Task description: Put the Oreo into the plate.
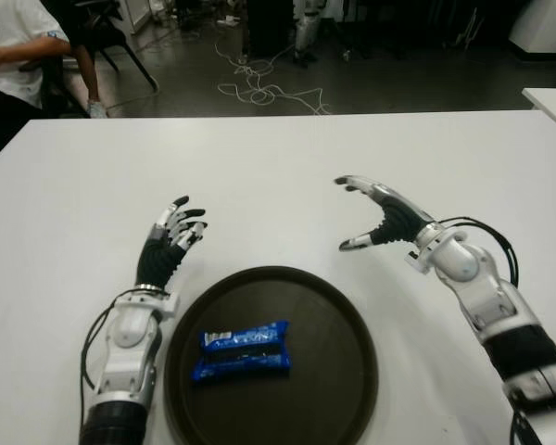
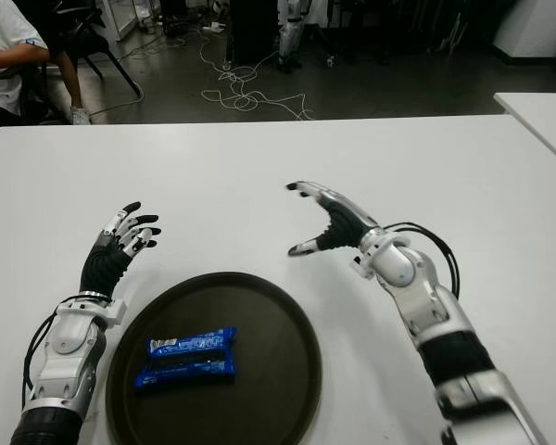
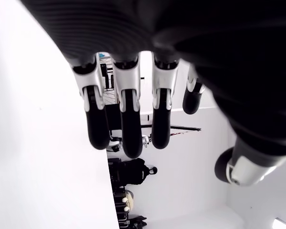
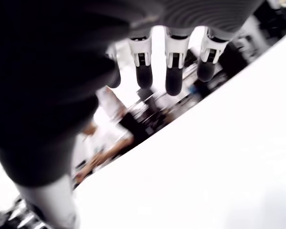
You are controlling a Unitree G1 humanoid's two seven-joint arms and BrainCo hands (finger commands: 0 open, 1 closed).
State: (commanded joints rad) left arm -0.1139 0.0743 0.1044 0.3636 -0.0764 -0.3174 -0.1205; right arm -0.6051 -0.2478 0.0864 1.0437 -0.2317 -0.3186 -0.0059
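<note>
Blue Oreo pack (image 1: 243,350): already in dark round plate (image 1: 343,315); task looks done. L hand (image 1: 171,239), R hand (image 1: 382,218): both released, empty, beside plate.

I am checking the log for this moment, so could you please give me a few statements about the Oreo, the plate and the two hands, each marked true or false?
1. The Oreo pack lies inside the dark plate. True.
2. The right hand grips the Oreo pack. False: it is open and empty, beyond the plate on the right.
3. The left hand holds nothing. True: it shows left of the plate, fingers spread.
4. The plate stands on the floor. False: it sits on the white table.
5. A person sits beyond the table's far left corner. True.
</note>
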